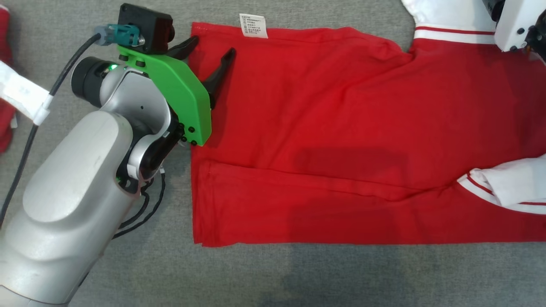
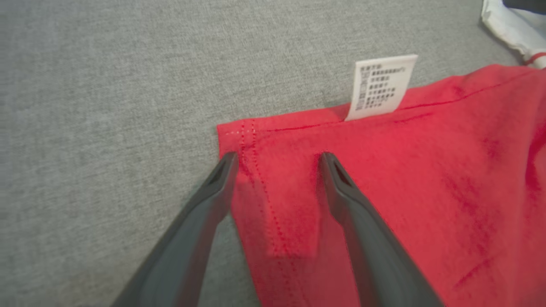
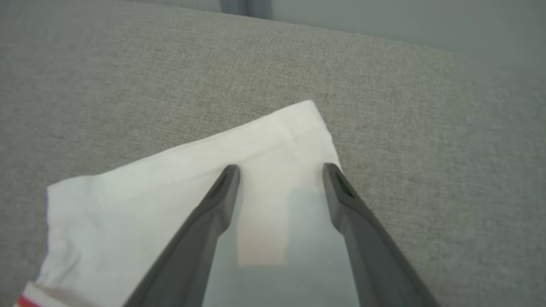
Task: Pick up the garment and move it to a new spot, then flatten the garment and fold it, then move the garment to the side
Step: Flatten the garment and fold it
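A red garment [image 1: 341, 140] with white sleeves lies spread flat on the grey fabric surface, its hem at the left and a white care label [image 1: 253, 26] at its far edge. My left gripper [image 1: 212, 46] hangs open over the hem's far left corner [image 2: 239, 140], one finger off the cloth's edge and one over the red fabric. In the right wrist view my right gripper [image 3: 279, 170] is open just above the end of a white sleeve [image 3: 192, 179], with nothing between its fingers. Its pale wrist [image 1: 518, 21] shows at the head view's top right.
A second white sleeve with red stripes [image 1: 503, 185] lies folded over the garment's near right side. More red cloth [image 1: 8, 85] sits at the far left edge. The grey fabric surface [image 1: 298, 273] extends around the garment; its back edge [image 3: 341, 30] shows beyond the sleeve.
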You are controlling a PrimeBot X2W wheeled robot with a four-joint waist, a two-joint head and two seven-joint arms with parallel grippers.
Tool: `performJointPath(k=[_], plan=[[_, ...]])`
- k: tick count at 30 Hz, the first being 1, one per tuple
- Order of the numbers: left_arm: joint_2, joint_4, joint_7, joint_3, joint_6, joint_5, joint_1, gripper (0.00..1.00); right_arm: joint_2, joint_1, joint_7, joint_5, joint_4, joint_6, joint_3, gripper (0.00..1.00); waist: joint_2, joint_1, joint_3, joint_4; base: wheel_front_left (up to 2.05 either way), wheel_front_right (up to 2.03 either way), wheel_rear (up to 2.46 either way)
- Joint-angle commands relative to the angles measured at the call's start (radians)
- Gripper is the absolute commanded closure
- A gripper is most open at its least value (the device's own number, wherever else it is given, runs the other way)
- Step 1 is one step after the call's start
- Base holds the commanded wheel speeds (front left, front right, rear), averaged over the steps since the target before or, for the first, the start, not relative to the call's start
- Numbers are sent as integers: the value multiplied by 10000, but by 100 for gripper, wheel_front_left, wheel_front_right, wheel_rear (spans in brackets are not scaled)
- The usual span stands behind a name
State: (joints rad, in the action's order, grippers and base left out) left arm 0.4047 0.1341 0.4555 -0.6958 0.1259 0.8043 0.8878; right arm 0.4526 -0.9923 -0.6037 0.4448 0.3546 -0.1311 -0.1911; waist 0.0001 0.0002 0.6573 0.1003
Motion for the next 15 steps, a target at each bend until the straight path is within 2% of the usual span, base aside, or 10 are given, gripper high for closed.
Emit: performJointPath(k=[1, 15], plan=[[8, 407, 91, -110, -50, 30, -76, 0, 34, -276, 127, -43, 379, 6, -129, 0, -1, -2, 287, 537, 0, 0, 0], [-464, 883, 135, -237, -474, 455, 196, 0, 558, -1239, 349, -78, 1922, 17, -883, 0, -1, -2, 374, 518, 0, 0, 0]])
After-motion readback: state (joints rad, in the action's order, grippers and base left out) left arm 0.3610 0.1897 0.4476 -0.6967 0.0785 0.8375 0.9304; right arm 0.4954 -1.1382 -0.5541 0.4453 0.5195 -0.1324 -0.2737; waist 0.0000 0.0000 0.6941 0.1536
